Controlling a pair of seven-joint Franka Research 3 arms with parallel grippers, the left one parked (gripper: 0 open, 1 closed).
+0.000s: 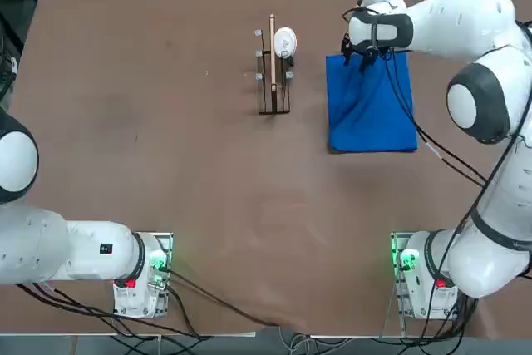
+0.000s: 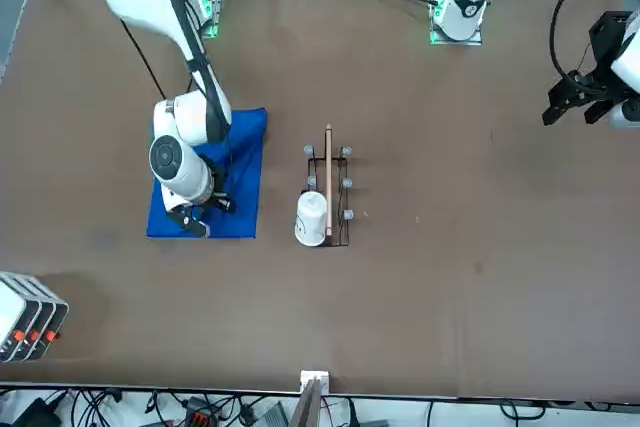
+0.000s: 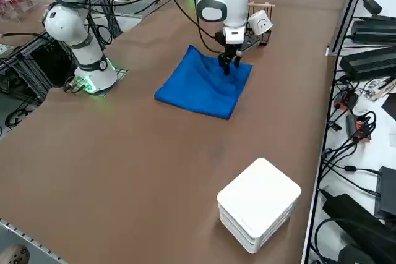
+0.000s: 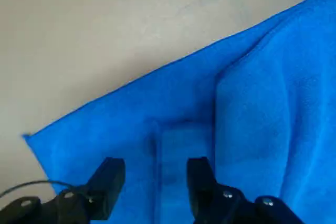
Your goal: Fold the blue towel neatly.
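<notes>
While the right hand hangs released just over the towel near the worktop's far edge, it should probably pinch one layer cleanly at that edge.

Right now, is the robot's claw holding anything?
No. The right claw is open just above the blue towel, near its far edge, with nothing between its fingers.

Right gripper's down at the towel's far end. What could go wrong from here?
1. The right gripper has its fingers apart over a raised fold in the blue towel; closing could pinch one layer only or miss the edge.
2. The wooden rack and white cup stand beside the towel; a sideways drag might hit them.
</notes>
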